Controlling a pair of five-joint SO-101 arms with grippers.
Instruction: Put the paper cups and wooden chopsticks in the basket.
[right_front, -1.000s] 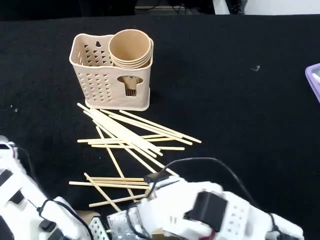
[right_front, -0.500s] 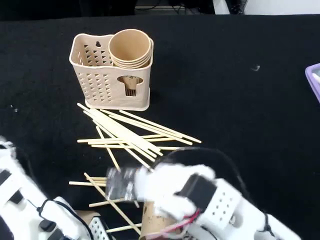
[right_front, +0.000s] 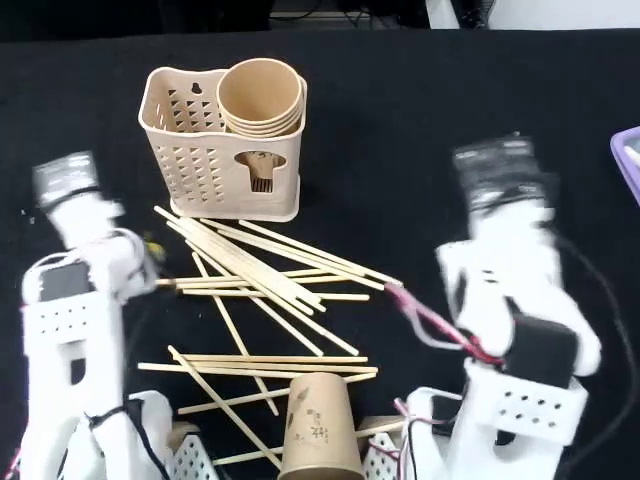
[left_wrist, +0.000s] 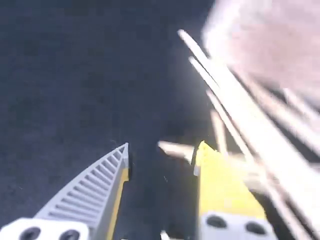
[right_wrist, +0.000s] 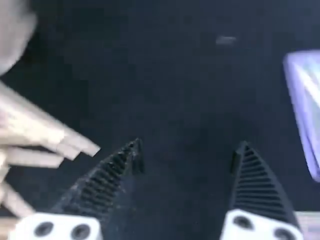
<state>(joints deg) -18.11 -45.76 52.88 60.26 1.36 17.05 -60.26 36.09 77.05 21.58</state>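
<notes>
We see a beige plastic basket (right_front: 190, 160), box-shaped, with triangular holes punched through its walls and a divider splitting it in two. It stands toward the far side of the table. A nested stack of brown paper cups (right_front: 260, 95) sits upright in one compartment, rims showing as stacked rings.

One more paper cup (right_front: 318, 425), tapered and matte, rests near the front edge between the two arm bases, its narrow base pointing toward the basket. We cannot tell whether it is upturned or lying down. Pale, thin wooden chopsticks (right_front: 260, 270) are scattered criss-cross on the table in front of the basket.

The left gripper (left_wrist: 162, 150), one finger grey and ribbed, the other yellow, is spread apart and holds nothing. It hangs beside the chopstick ends, one tip showing in the gap. The right gripper (right_wrist: 189, 145), with black ribbed fingers, is also spread wide and empty above bare cloth.

The table (right_front: 450, 120) is covered in black fabric. A lilac tray (right_front: 628, 160) shows at its edge.
</notes>
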